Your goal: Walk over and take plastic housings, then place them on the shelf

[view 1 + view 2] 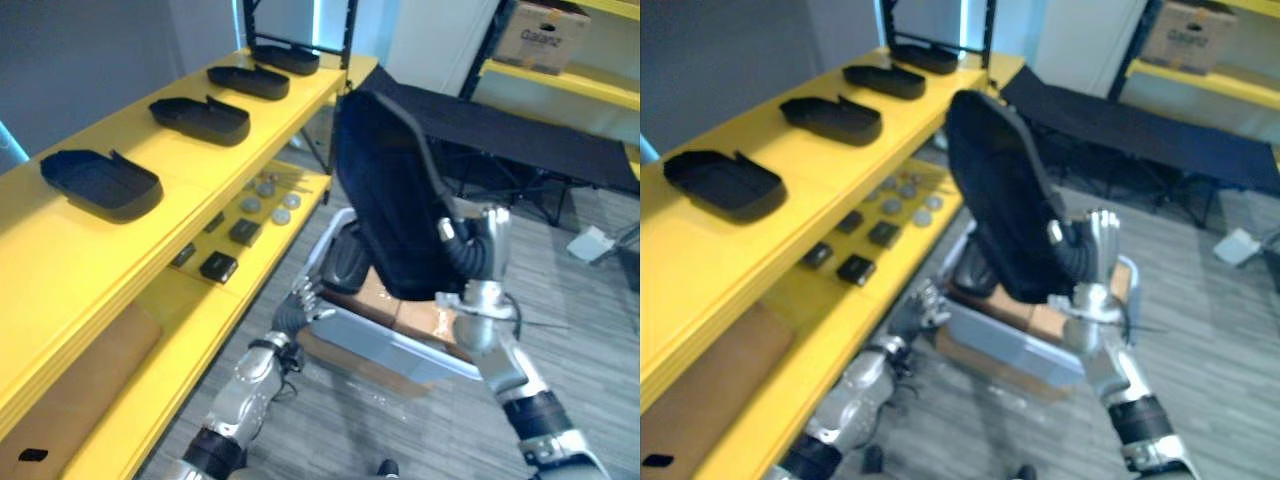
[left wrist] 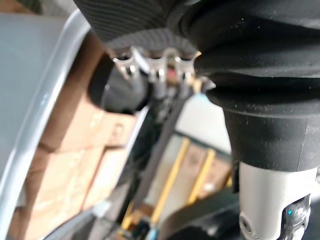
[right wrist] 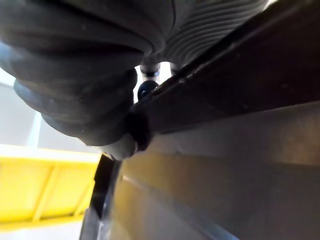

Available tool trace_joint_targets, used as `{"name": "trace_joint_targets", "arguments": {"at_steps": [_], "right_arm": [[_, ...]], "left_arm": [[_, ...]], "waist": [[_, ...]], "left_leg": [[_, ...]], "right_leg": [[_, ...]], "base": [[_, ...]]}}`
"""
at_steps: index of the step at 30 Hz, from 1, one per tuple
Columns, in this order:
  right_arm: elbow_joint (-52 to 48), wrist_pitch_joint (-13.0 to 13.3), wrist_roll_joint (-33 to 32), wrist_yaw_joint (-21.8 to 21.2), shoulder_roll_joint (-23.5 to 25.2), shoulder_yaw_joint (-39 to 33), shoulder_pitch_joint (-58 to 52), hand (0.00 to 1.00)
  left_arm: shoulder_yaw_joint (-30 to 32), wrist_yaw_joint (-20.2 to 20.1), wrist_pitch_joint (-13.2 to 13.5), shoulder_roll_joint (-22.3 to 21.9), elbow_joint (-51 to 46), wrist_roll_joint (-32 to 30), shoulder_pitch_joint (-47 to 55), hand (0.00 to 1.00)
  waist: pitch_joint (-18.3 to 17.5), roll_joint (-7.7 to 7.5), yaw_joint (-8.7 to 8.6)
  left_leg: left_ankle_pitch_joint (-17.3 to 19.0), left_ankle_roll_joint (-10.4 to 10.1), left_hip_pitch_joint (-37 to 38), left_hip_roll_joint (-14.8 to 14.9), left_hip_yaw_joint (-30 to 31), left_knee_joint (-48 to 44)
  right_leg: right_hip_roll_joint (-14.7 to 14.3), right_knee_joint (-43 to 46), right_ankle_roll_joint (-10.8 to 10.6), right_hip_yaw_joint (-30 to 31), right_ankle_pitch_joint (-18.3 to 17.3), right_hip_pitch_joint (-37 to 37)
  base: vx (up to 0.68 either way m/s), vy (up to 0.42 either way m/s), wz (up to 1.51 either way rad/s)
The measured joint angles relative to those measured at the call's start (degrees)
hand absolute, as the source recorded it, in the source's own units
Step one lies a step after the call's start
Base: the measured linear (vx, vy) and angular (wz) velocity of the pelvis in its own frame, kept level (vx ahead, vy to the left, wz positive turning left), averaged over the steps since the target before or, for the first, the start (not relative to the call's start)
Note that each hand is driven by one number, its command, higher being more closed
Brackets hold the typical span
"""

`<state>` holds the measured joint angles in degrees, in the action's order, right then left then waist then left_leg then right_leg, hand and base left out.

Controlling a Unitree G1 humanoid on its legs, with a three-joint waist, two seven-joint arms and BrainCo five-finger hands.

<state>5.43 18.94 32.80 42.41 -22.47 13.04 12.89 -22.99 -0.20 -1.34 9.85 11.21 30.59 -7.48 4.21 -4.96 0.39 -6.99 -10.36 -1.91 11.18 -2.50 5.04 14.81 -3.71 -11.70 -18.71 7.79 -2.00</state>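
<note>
Right now the right hand (image 1: 490,245) has its fingers clamped on the rim of a large black plastic housing (image 1: 385,190), holding it up on edge just off the open side of the yellow shelf rack (image 1: 60,270). The housing is a matte, smooth-walled shell with rounded corners, and it leans with its top towards the rack. The left hand (image 1: 305,298) hangs low beside the rack's bottom board, fingers loose and apart, against the rim of a grey plastic crate (image 1: 330,318). That crate stands on the floor next to the rack and holds brown cardboard boxes (image 1: 412,318) and another dark housing (image 1: 345,262). On the rack's top board four shallow black housings (image 1: 100,183) lie in a row, open side up and well apart from one another. The board below carries small square black blocks (image 1: 218,267) and a cluster of round grey discs (image 1: 266,190). Beyond the rack's far end stands a folding cot (image 1: 520,130) with black cloth. Farther off still, a cardboard carton (image 1: 545,35) sits on another yellow shelf, its printing reading "Galanz".
</note>
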Motion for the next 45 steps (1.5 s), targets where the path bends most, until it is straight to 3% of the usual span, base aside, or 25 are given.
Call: {"name": "trace_joint_targets", "arguments": {"at_steps": [9, 17, 18, 24, 30, 36, 41, 42, 45], "right_arm": [[5.35, 0.88, 0.08, -0.10, 3.40, 6.46, -0.95, 1.00], [9.41, 1.01, -0.27, 0.06, 6.75, 9.03, -1.05, 1.00], [10.20, 1.01, -0.48, 0.20, 7.15, 9.46, -1.05, 1.00], [12.02, 1.05, -0.58, 1.39, 8.32, 11.46, -1.54, 1.00], [13.16, 1.24, -3.54, 1.86, 10.69, 14.22, -1.83, 1.00], [13.58, 1.17, -5.28, 3.11, 12.28, 15.21, -1.86, 1.00], [13.67, 1.19, -6.40, 4.05, 12.97, 15.22, -1.88, 1.00], [13.66, 1.34, -6.87, 4.05, 13.04, 15.23, -1.88, 0.00], [13.64, 2.45, -7.35, 4.05, 13.15, 15.33, -1.87, 0.00]], "left_arm": [[-4.82, -0.51, -0.05, -1.54, 1.89, -0.09, -2.63, 0.00], [-4.57, 1.85, -0.08, -1.71, 4.06, 1.12, -3.46, 0.00], [-4.48, 2.58, -0.08, -1.67, 4.23, 1.16, -3.46, 1.00], [-4.32, 7.20, -0.07, -1.71, 4.84, 3.68, -3.57, 1.00], [-1.64, 10.87, 1.47, -3.60, 5.97, 14.60, -4.26, 1.00], [-0.50, 10.70, 2.36, -4.35, 8.40, 23.36, -5.46, 1.00], [0.37, 7.27, 3.20, -5.88, 10.93, 27.48, -6.13, 1.00], [0.32, 6.91, 3.42, -5.88, 11.00, 27.55, -6.13, 1.00], [0.03, 5.72, 4.51, -5.88, 11.61, 28.54, -6.13, 1.00]], "waist": [[-1.67, 0.41, 0.03], [-1.87, 0.68, 0.45], [-1.88, 0.68, 0.47], [-1.88, 0.67, 0.53], [-1.90, 0.68, 0.62], [-1.97, 0.58, 0.66], [-2.06, 0.46, 0.66], [-2.06, 0.46, 0.65], [-2.06, 0.45, 0.64]], "left_leg": [[-0.20, -0.34, -0.01, -0.03, -0.21, -0.04], [-0.23, -0.39, -0.13, -0.09, 0.22, -0.04], [-0.23, -0.39, -0.15, -0.10, 0.26, -0.04], [-0.25, -0.42, -0.21, -0.20, 0.44, -0.07], [-0.26, -0.43, -0.19, -0.27, 1.20, -0.09], [-0.32, -0.51, -0.16, -0.31, 1.91, -0.08], [-0.34, -0.54, -0.15, -0.30, 1.99, -0.06], [-0.34, -0.55, -0.15, -0.30, 1.99, -0.07], [-0.36, -0.59, -0.14, -0.30, 1.99, -0.08]], "right_leg": [[0.01, -0.29, -0.01, 0.06, 0.41, 0.00], [0.03, -0.30, -0.02, -0.20, 0.39, -0.17], [0.04, -0.31, -0.02, -0.23, 0.39, -0.17], [0.11, -0.41, -0.02, -0.46, 0.39, -0.33], [0.09, -0.79, -0.01, -1.57, 0.39, -1.29], [0.03, -0.79, 0.18, -2.08, 0.25, -1.90], [0.04, -0.79, 0.38, -2.42, 0.11, -1.98], [0.05, -0.79, 0.38, -2.44, 0.11, -1.98], [0.05, -0.79, 0.38, -2.50, 0.12, -2.01]], "base": [[0.00, 0.000, 0.00], [0.00, 0.001, 0.01], [0.00, 0.000, 0.00], [0.00, 0.000, 0.00], [0.00, 0.002, 0.07], [0.00, 0.005, 0.05], [0.00, 0.000, 0.00], [0.00, 0.000, 0.00], [0.00, 0.000, 0.00]]}}
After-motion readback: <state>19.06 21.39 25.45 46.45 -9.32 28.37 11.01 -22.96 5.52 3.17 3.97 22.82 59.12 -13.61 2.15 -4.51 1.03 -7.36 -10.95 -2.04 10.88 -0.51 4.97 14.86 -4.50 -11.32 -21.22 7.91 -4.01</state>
